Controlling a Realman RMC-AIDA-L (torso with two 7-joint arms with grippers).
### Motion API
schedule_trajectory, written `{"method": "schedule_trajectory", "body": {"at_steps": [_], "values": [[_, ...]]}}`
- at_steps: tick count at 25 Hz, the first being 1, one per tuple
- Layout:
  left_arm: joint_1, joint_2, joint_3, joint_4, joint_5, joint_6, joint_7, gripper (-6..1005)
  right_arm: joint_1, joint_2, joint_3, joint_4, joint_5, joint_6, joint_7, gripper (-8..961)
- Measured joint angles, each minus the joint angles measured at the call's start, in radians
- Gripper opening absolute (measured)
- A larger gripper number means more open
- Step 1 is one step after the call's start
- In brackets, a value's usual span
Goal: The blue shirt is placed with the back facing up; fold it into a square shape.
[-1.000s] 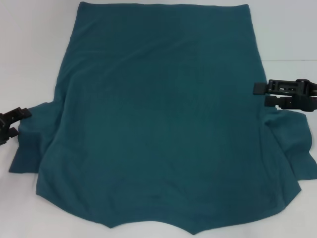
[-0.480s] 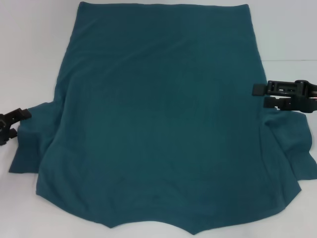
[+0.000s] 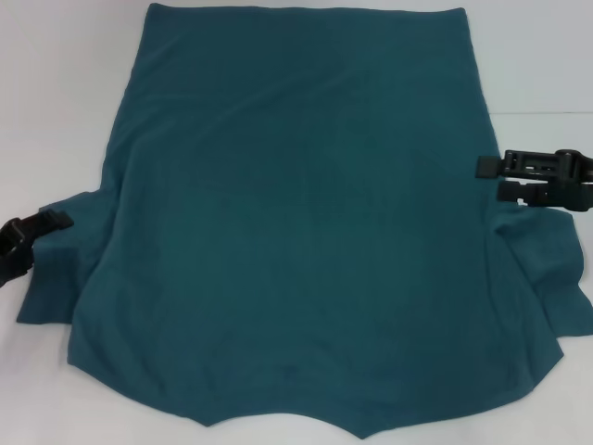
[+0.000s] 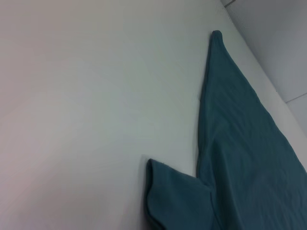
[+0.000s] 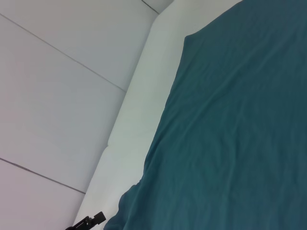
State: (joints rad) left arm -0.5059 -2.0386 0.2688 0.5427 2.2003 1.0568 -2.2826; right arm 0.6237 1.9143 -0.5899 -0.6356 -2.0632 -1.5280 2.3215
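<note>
The blue shirt [image 3: 296, 213] lies spread flat on the tabletop [image 3: 56, 111], filling its middle, hem toward 12 o'clock and neck edge toward 6. One sleeve reaches out toward 8 o'clock, the other toward 4. The left pincer [image 3: 32, 236] sits at 9 o'clock, at that sleeve's edge. The right pincer [image 3: 496, 178] sits at 3 o'clock, just beside the shirt's side edge.

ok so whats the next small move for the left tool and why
Probably ease the left tool a little further inward over the left sleeve of the blue shirt and lower it to pinch; it sits at the sleeve's edge, the shirt flat and unfolded.
</note>
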Motion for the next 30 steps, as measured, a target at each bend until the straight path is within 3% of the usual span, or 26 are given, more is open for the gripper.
{"method": "schedule_trajectory", "body": {"at_steps": [4, 9, 20, 23, 30], "values": [[0.0, 0.003, 0.012, 0.011, 0.001, 0.0, -0.018, 784, -0.004, -0.001, 0.002, 0.0, 0.0, 0.001, 0.003, 900], [0.002, 0.004, 0.036, 0.021, 0.002, 0.002, -0.02, 619, -0.007, -0.003, 0.002, 0.001, 0.0, 0.003, 0.006, 899], [0.006, 0.005, 0.088, 0.067, 0.043, 0.026, -0.013, 147, -0.007, -0.006, 0.003, 0.002, 0.002, 0.005, 0.01, 898], [0.007, 0.003, 0.102, 0.104, 0.048, 0.062, 0.02, 92, -0.007, -0.006, 0.004, 0.002, 0.002, 0.005, 0.01, 897], [0.009, 0.005, 0.297, 0.237, 0.077, 0.085, 0.036, -1, -0.007, -0.008, 0.004, 0.013, 0.001, 0.005, 0.012, 896]]}}
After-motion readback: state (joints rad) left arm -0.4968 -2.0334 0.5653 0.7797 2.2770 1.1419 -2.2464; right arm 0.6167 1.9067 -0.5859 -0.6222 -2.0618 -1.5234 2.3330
